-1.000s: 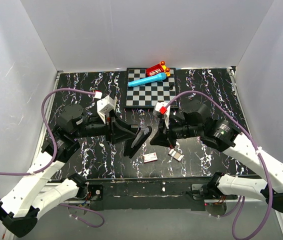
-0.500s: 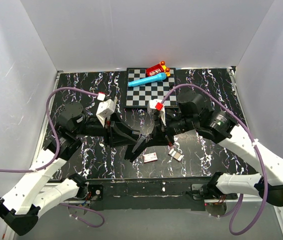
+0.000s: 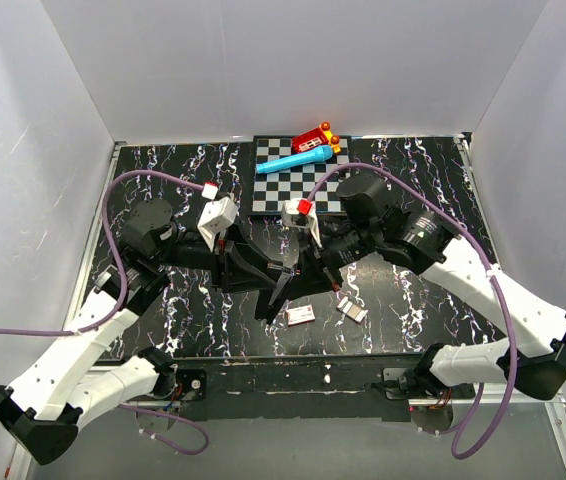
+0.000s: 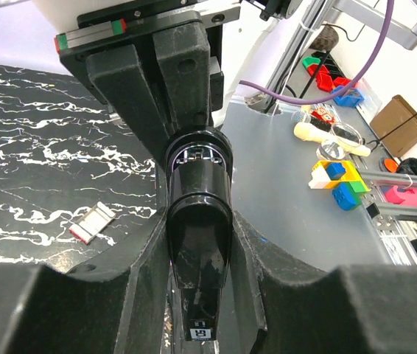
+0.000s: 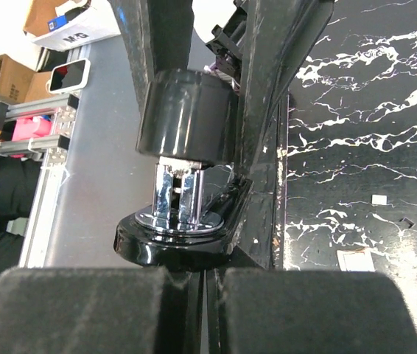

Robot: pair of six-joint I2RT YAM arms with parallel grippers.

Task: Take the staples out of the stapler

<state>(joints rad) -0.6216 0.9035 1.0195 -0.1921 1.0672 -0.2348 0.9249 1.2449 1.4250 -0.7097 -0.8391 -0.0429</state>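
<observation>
Gripping the stapler (image 4: 199,221) around its dark body with jaws part-closed, the left gripper (image 3: 263,282) holds its long axis crosswise to them — pointing at the right gripper (image 5: 202,295), whose shut, empty fingers face the silvery far end head-on, contact unclear.

The small elongated black stapler (image 4: 197,251) has a smooth, glossy plastic shell that mirrors the light. Its silvery core (image 5: 175,203) is polished, chrome-like metal. The left gripper (image 4: 201,295) has matt black fingers (image 4: 54,310) with a fine grainy texture. The black, white-veined tabletop (image 3: 153,170) looks smooth with a dull sheen. The short silvery staples strip (image 3: 352,310) is ridged metal.
</observation>
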